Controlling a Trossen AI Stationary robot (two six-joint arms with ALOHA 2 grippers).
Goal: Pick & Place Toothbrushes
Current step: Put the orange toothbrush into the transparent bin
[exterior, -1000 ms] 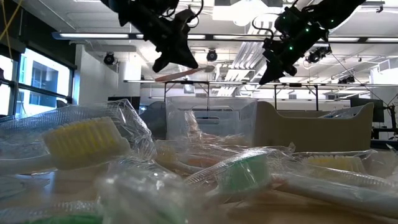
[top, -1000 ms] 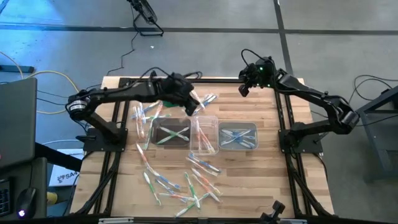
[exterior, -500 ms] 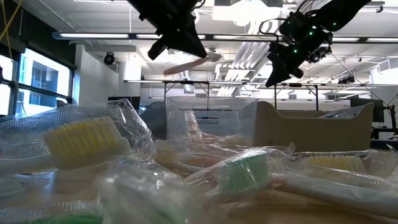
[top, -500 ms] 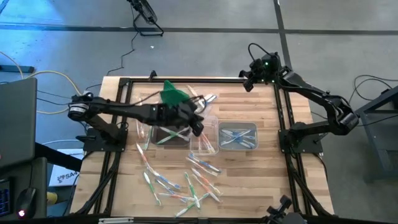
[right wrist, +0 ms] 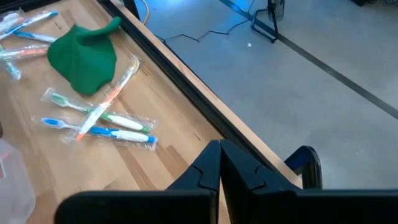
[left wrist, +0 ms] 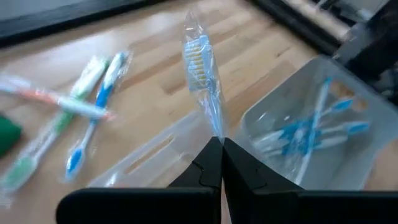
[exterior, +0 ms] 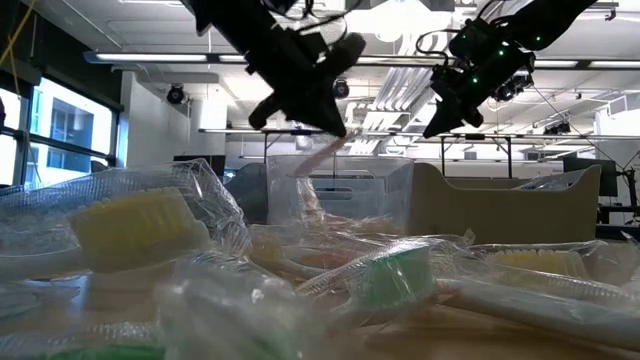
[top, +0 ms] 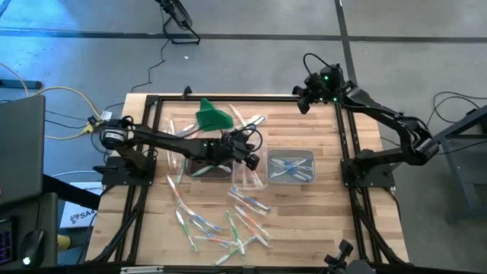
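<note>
A wooden table [top: 152, 228] seen from above, with two dark robot arms reaching over it.

The left gripper [top: 249, 157] stretches from the 9 o'clock side to just past the table's centre. Its fingers are pressed together on the end of a wrapped toothbrush [left wrist: 202, 74] with yellowish bristles, which sticks out ahead of the fingertips. From table height, this gripper [exterior: 335, 122] hangs in the air above a clear tub, the pinkish wrapped brush [exterior: 315, 158] slanting down from it toward the tub's rim.

Three tubs sit in a row across the middle of the table. The left tub [top: 204, 164] has a dark bottom and holds crossed green brushes. The middle tub [top: 253, 176] lies directly under the left gripper. The right tub [top: 291, 167], toward 3 o'clock, holds several blue brushes [left wrist: 308, 130].

The right gripper [top: 302, 105] hovers near the table's far edge at about 1 o'clock, well apart from the tubs. Its fingers are pressed together with nothing between them.

A green cloth lump [top: 212, 116] lies at 12 o'clock near the far edge. Beside it are a few loose wrapped brushes [right wrist: 106, 121] in green, orange and blue.

A scattered pile of wrapped toothbrushes [top: 224, 224] covers the near part of the table, around 6 o'clock. More loose brushes [top: 173, 141] lie at about 10 o'clock, beside the left tub.
</note>
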